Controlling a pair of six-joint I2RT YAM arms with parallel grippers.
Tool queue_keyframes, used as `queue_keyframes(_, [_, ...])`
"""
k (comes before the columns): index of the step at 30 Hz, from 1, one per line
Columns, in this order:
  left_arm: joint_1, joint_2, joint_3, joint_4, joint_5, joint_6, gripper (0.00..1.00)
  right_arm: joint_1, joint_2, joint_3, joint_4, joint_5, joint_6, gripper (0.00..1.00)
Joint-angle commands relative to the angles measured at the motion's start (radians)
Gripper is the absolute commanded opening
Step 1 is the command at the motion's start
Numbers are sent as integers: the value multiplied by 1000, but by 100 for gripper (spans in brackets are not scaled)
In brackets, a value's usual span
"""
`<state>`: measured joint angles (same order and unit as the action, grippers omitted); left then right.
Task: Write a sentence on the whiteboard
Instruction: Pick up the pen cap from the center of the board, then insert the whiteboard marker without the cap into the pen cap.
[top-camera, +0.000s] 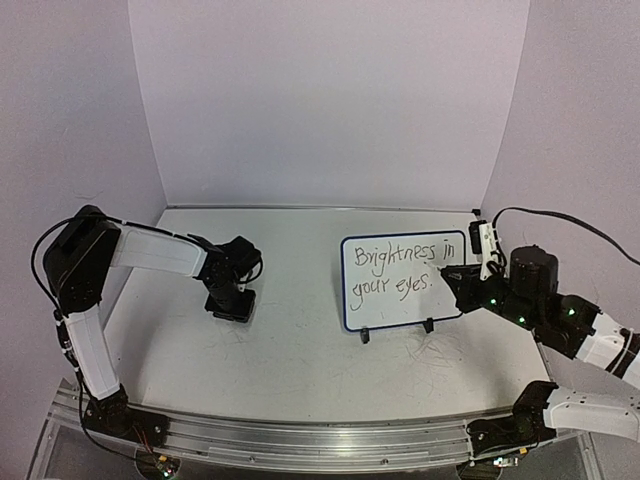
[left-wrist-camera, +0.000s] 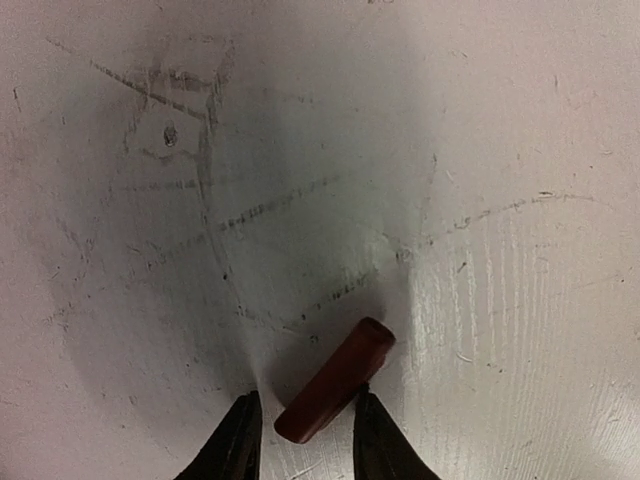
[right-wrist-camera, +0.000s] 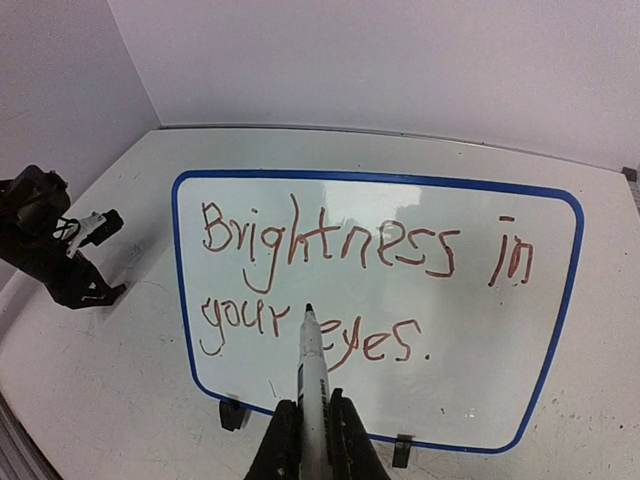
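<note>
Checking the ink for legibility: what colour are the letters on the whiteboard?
Dark red-brown sentence on the whiteboard, clearest in the right wrist view.

Right gripper (right-wrist-camera: 312, 440) and marker (right-wrist-camera: 310, 385) base cut off by bottom edge.

The whiteboard (top-camera: 404, 282) stands near the middle-right of the tabletop (top-camera: 300, 350), propped on two small black feet (top-camera: 365, 336), blocking passage toward 12 o'clock on that side. Bare tabletop runs between it and the left claw (top-camera: 231, 303), and along the 6 o'clock edge in front of both. The left claw sits low at 9 o'clock from the board, well apart from it, with a red cap (left-wrist-camera: 335, 380) lying between its fingers. The right claw (right-wrist-camera: 310, 440) crowds the board's 3 o'clock edge, its marker (right-wrist-camera: 310, 370) pointing at the sentence (right-wrist-camera: 365, 280). Walls close off 12, 9 and 3 o'clock.
</note>
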<state>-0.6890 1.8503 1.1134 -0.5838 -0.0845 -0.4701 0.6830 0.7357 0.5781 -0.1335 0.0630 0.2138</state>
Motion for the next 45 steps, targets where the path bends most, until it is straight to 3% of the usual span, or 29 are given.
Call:
queue_keyframes(1, [-21, 30, 30, 13, -31, 27, 26, -3, 24, 37, 40, -21, -2, 0])
queue_keyframes(7, [-39, 39, 15, 52, -57, 108, 16, -3, 51, 43, 72, -51, 4, 0])
queue_keyframes(11, [-46, 26, 10, 59, -41, 141, 14, -3, 65, 43, 77, -55, 4, 0])
queue_keyframes(17, [-103, -115, -42, 123, -58, 238, 8, -3, 93, 42, 97, -107, -6, 0])
queue_keyframes(20, [-172, -218, -79, 192, -42, 340, 7, -3, 144, 71, 113, -213, -35, 0])
queue_keyframes(28, [-302, -517, -211, 379, 37, 574, 4, 4, 345, 169, 217, -688, -37, 0])
queue_keyframes(31, [-350, -590, -255, 416, 50, 644, 3, 19, 383, 185, 266, -762, 1, 0])
queue_keyframes(37, [-435, -621, -244, 413, 49, 723, 0, 71, 475, 240, 278, -805, 19, 0])
queue_keyframes(45, [-492, -537, -172, 332, 32, 747, 0, 135, 548, 305, 254, -761, 13, 0])
